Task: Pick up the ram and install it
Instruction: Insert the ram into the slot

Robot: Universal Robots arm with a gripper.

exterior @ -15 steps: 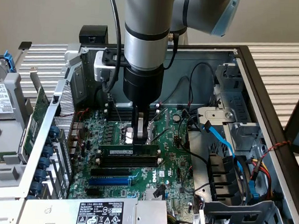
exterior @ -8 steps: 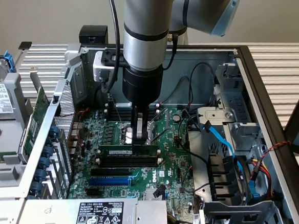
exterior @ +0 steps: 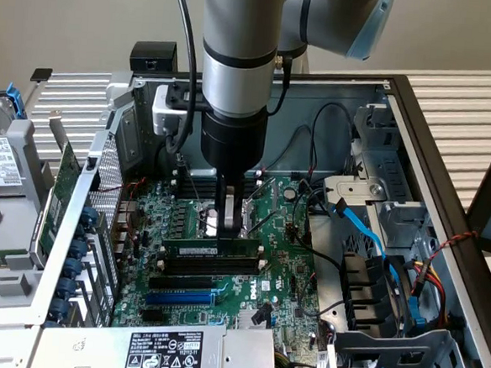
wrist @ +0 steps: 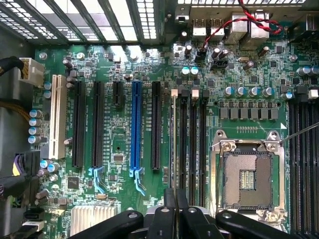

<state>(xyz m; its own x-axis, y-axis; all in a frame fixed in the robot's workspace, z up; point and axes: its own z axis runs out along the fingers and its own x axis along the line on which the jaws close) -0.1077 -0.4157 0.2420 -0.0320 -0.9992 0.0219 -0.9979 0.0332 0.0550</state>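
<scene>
Ram [exterior: 211,253]: long thin green stick, black chips, white label mid-face (print too small to read). Stands upright on edge in memory slot on motherboard [exterior: 283,267], beside CPU socket [wrist: 247,177]; white latches at both ends. Claw [exterior: 230,229] comes straight down on it, fingers [wrist: 169,206] drawn close, clamped across ram's top edge near its middle. "DELL" printed white on motherboard [exterior: 265,292]. Power supply sticker [exterior: 162,355] in front: logos, text illegible.
</scene>
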